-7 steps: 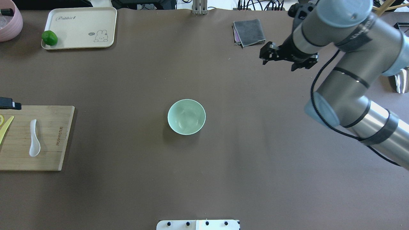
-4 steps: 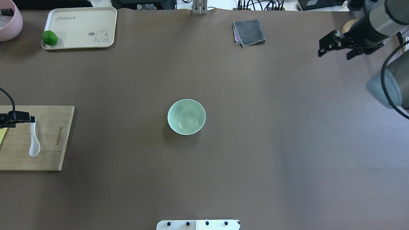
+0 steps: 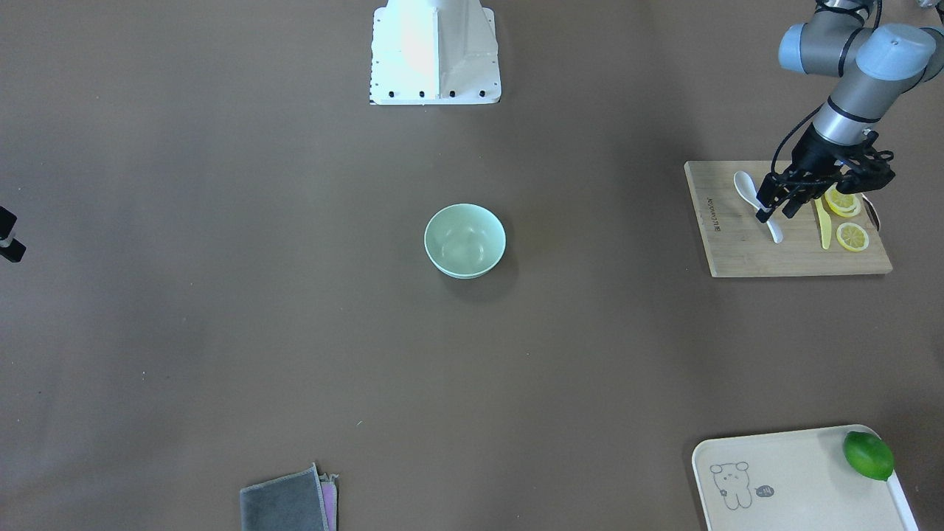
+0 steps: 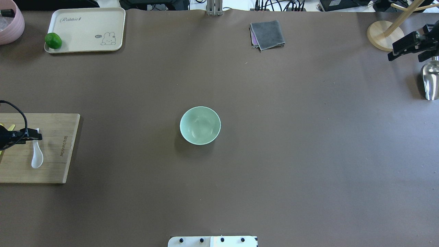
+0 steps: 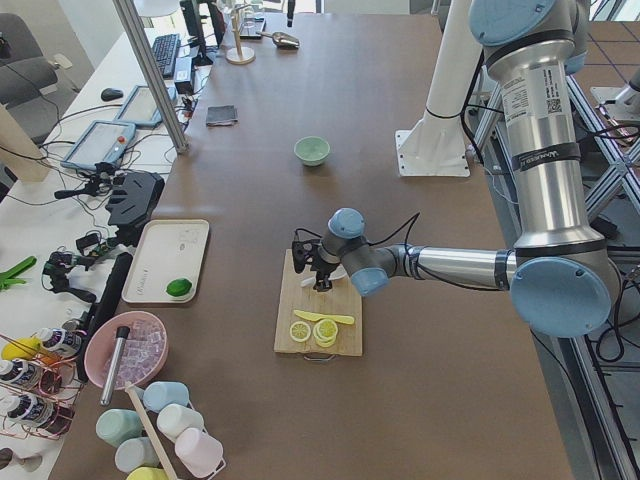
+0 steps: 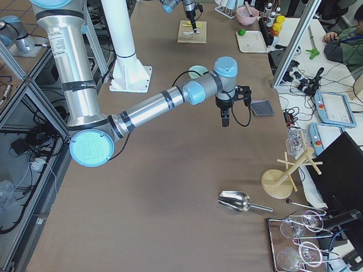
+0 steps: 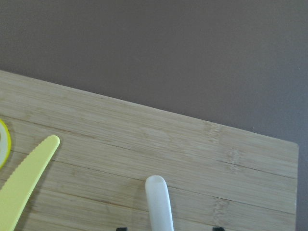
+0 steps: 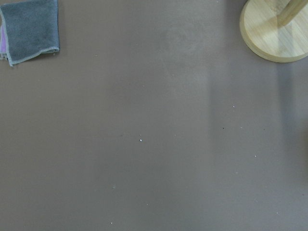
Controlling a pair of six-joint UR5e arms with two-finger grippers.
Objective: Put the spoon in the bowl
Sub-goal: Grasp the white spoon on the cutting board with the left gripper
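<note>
My left fingers (image 3: 767, 200) are spread and hang low over the cutting board (image 3: 737, 251), one on each side of the spoon (image 3: 745, 186) handle without pinching it. From the left wrist view the handle's rounded tip lies between the two dark fingertips. The spoon lies flat on the board, its scoop toward the robot base and its handle pointing away. Just beside it on the same board lie a yellow knife (image 3: 822, 221) and some lemon slices (image 3: 852, 237). The bowl (image 4: 200, 125) sits upright and empty in the middle of the worktop (image 4: 291, 154), well apart from the board. My right fingers (image 4: 399, 46) are spread too, holding nothing, raised above the far right corner near a wooden stand (image 4: 380, 32) and a metal scoop (image 4: 430, 82). A folded grey cloth (image 4: 267, 34) lies at the far edge, and a lime (image 3: 868, 455) rests on a cream tray (image 3: 789, 479).
</note>
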